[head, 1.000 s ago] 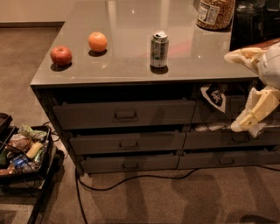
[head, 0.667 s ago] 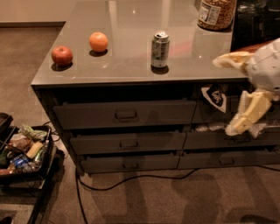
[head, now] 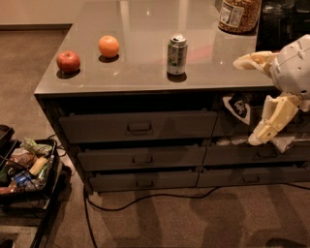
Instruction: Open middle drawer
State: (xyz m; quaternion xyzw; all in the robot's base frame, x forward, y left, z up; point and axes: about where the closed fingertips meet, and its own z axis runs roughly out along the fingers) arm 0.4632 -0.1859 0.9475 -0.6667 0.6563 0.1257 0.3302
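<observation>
Fingers (head: 273, 118) of the gripper (head: 246, 101) are standing spread wide apart, one cream finger reaching left over the near right edge of the countertop (head: 145, 77), the other pointing down and left across the front of the cabinet's right-hand column. Behind them the pale rounded wrist is hanging at the far right edge of the view. Just left of the lower finger, a black-and-white packet (head: 237, 107) is showing in the open top space of the right column.

Well to the left of the gripper, the middle drawer (head: 111, 159) is sitting in the left column between a taller-fronted drawer (head: 97, 128) above and a slimmer one (head: 116, 181) below. Its small metal pull (head: 142, 159) is lying at the centre, apart from the fingers.

On the countertop a can (head: 177, 54) is standing upright near the middle, with an orange (head: 108, 46) and an apple (head: 68, 61) lying further left and a jar (head: 238, 14) at the far right. On the carpet a dark cable (head: 145, 197) is trailing below the drawers, and a bin of packets (head: 24, 164) is resting at the left
</observation>
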